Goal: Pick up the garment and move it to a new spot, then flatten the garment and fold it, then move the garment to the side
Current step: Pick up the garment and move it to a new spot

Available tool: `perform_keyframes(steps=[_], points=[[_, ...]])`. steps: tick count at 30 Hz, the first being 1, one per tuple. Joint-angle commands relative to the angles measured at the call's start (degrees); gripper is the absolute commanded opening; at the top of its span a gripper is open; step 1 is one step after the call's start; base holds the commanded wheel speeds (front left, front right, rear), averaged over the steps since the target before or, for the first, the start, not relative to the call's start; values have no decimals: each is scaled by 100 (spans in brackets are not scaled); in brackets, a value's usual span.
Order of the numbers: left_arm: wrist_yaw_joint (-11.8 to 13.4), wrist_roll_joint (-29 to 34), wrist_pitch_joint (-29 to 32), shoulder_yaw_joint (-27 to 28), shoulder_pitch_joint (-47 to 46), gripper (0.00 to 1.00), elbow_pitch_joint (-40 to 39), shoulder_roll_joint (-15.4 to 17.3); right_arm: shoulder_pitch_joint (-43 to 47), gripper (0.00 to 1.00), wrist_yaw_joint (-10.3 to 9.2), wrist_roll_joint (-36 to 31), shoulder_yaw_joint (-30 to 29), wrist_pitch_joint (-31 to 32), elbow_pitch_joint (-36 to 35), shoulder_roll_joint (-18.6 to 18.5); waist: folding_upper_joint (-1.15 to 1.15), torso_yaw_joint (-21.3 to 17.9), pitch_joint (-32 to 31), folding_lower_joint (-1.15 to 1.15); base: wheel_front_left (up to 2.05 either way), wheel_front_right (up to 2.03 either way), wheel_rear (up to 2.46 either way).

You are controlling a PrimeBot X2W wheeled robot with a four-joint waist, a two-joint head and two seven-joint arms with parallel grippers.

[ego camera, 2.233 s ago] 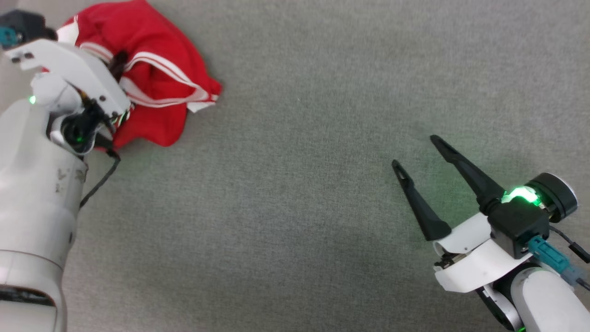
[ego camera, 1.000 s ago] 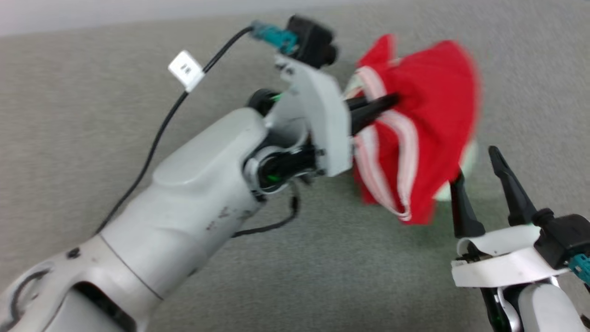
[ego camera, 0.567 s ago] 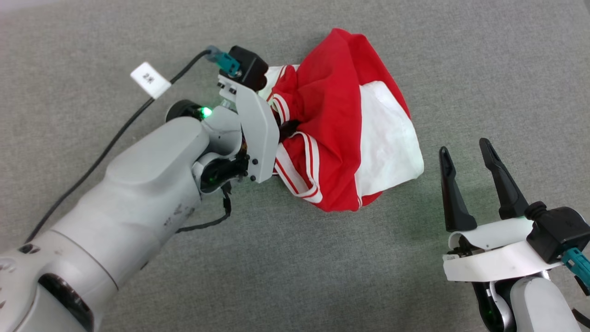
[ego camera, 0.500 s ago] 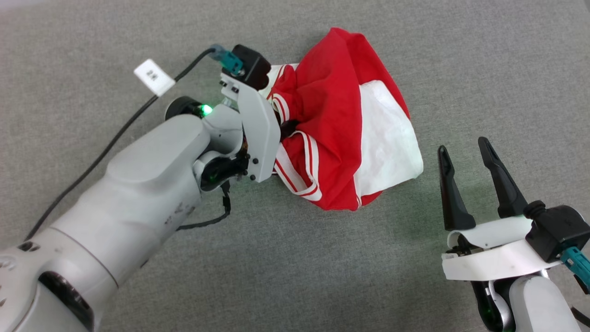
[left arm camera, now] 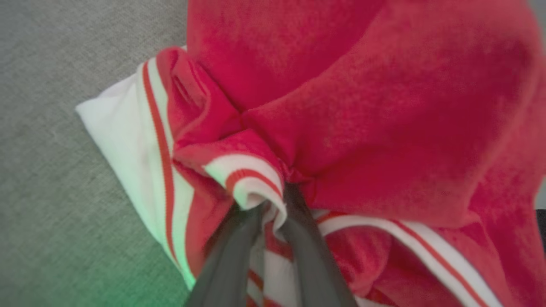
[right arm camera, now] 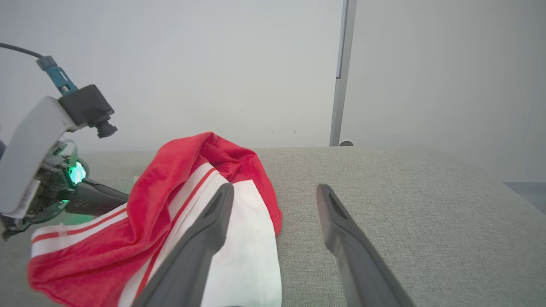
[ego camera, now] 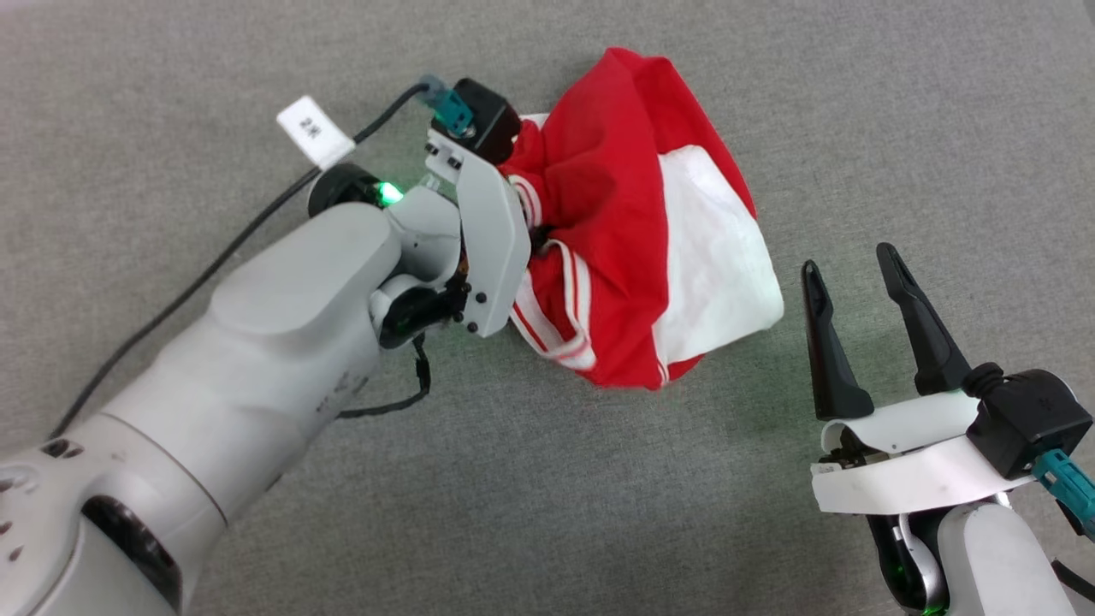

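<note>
While L gripper [left arm camera: 273,209] pinches striped trim [left arm camera: 251,177] on red jersey [ego camera: 616,214], its white sleeve [ego camera: 714,248] lies just left of wide-open R gripper [ego camera: 845,257].

Grey carpet surface [ego camera: 770,103]; pale wall [right arm camera: 192,64]; vertical post [right arm camera: 341,85].

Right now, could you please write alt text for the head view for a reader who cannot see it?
A crumpled red and white shirt lies on a grey surface, its folds gathered where the left gripper pinches it. The right gripper stands open beside it, not touching the cloth.
</note>
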Motion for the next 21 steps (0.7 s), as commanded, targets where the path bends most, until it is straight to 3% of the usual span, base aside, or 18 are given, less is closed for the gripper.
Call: perform_keyframes(steps=[1, 12, 21], points=[[62, -95, -14, -161, 330, 100, 126, 37, 23, 100, -4, 0, -14, -29, 17, -4, 0, 39, -96, 0, 0, 0, 0], [40, -922, -1175, 30, 516, 100, -657, 403, 375, 100, -4, -79, -46, -29, 163, -238, 0, 498, -793, 0, 0, 0, 0], [40, -1486, -2505, 281, 1682, 100, -1118, 859, 842, 100, -4, -120, -102, -28, 329, -422, 0, 892, -1402, 0, 0, 0, 0]])
